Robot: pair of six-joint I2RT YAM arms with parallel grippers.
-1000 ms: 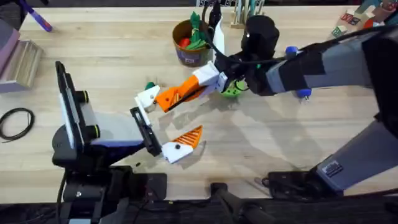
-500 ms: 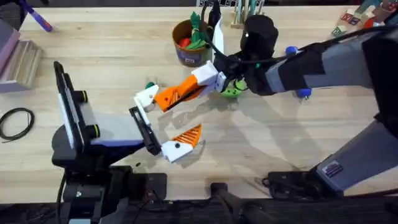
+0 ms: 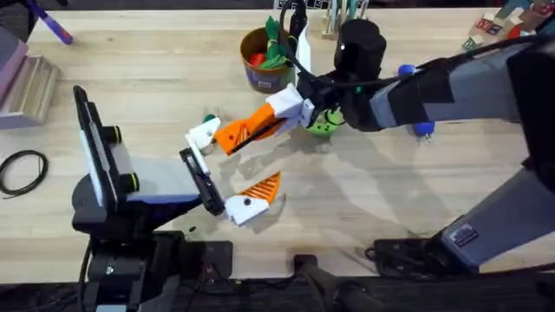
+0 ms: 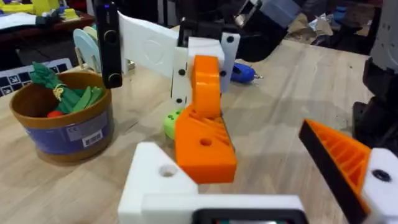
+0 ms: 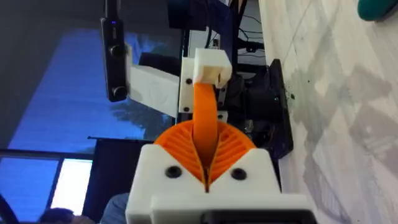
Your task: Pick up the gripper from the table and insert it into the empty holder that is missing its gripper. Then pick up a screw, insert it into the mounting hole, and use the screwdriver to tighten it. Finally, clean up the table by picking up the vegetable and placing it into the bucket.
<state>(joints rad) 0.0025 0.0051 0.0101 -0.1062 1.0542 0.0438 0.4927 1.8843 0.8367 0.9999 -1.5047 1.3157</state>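
1. Pinching the small orange wedge-shaped plastic gripper (image 3: 241, 132) between its ribbed pads, the right gripper (image 3: 260, 126) has its fingers pressed onto it at mid-table.
2. That wedge's long axis runs from the right arm toward the left arm, wide end facing the plain white plastic holder (image 3: 204, 135).
3. Left gripper (image 3: 227, 173) is spread, one side bare white block, the other an orange finger (image 3: 263, 190).
4. Behind sit a green perforated disc (image 3: 323, 125) and the brown-rimmed, blue-sided bucket (image 3: 263, 74) with vegetables inside.
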